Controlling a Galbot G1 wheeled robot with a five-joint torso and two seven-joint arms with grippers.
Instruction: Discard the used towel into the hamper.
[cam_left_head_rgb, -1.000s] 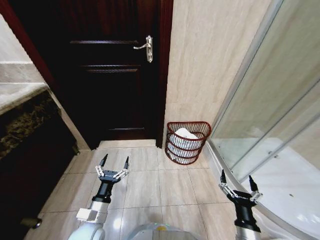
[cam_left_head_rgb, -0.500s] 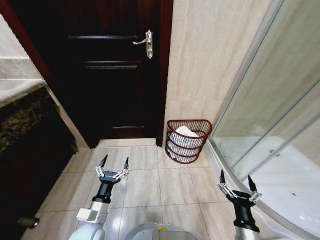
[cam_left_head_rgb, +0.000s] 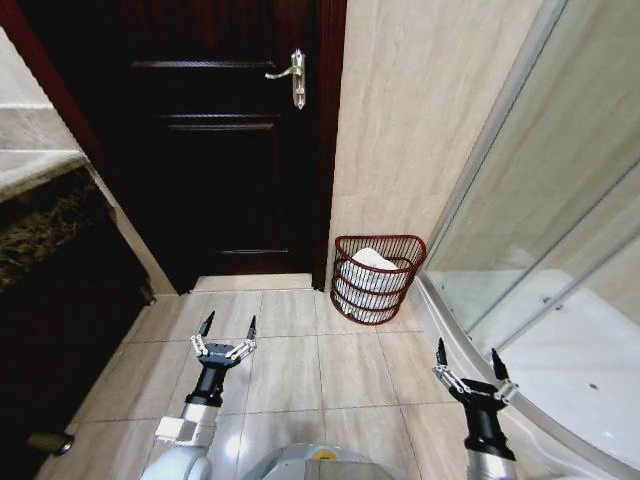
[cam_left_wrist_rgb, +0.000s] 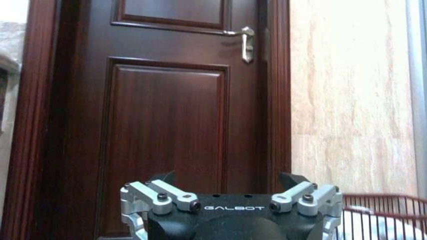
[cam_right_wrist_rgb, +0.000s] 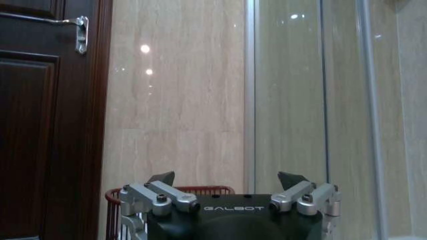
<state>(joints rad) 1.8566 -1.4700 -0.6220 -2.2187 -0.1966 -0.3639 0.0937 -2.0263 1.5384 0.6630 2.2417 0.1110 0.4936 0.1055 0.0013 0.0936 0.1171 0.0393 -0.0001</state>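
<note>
My view has crept forward; the hamper (cam_left_head_rgb: 378, 279), white towel (cam_left_head_rgb: 372, 262) inside, lies ahead-right, nearer my right gripper (cam_left_head_rgb: 465, 364) than left gripper (cam_left_head_rgb: 229, 327); both fingers spread, empty.

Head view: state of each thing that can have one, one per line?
hamper: upright on the floor by the wall, white towel inside
door: closed
door handle: level
left gripper: jaws open, empty, low over the floor tiles
right gripper: jaws open, empty, low by the shower enclosure
</note>
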